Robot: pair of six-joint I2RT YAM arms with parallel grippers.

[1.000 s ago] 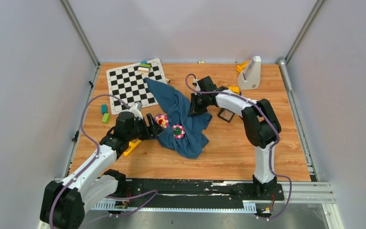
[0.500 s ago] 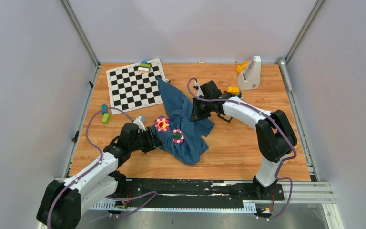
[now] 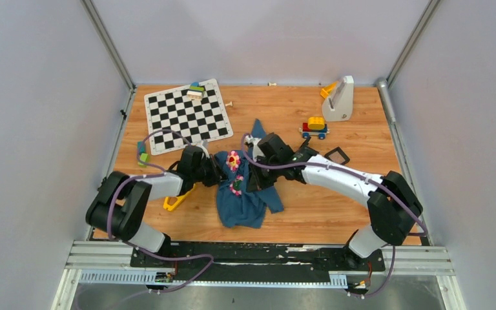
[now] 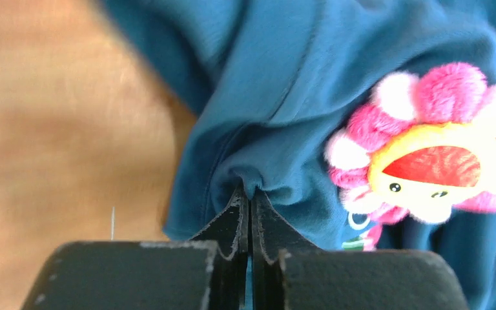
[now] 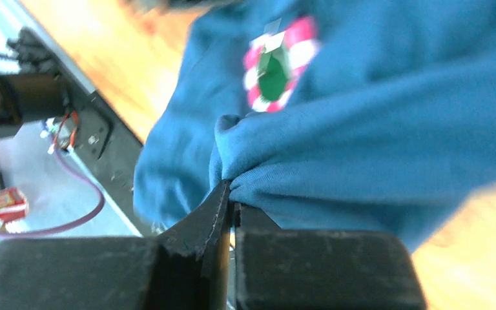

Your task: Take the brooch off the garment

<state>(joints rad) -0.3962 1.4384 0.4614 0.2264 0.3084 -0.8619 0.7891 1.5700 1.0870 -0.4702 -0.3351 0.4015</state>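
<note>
- garment [image 3: 250, 205]: soft blue knit, rumpled and bunched between the two arms on the wood-grain table [image 3: 336, 206].
- brooch [image 5: 276, 66]: flat disc with pink and white petals round a dark green centre. It's on the cloth's upper face, just past the right pinch. Can't tell if it's pinned or just lying there.
- plush flower [image 4: 436, 161]: fuzzy pink and white petals, yellow face, red mouth, two dot eyes. It sits on the cloth just right of the left pinch.
- left gripper [image 4: 250, 197]: black jaws pressed together, a thin fold of blue fabric nipped at the tips.
- right gripper [image 5: 232, 196]: jaws clamped on a thicker ridge of the cloth.
- both grips are on fabric, clear of the brooch.
</note>
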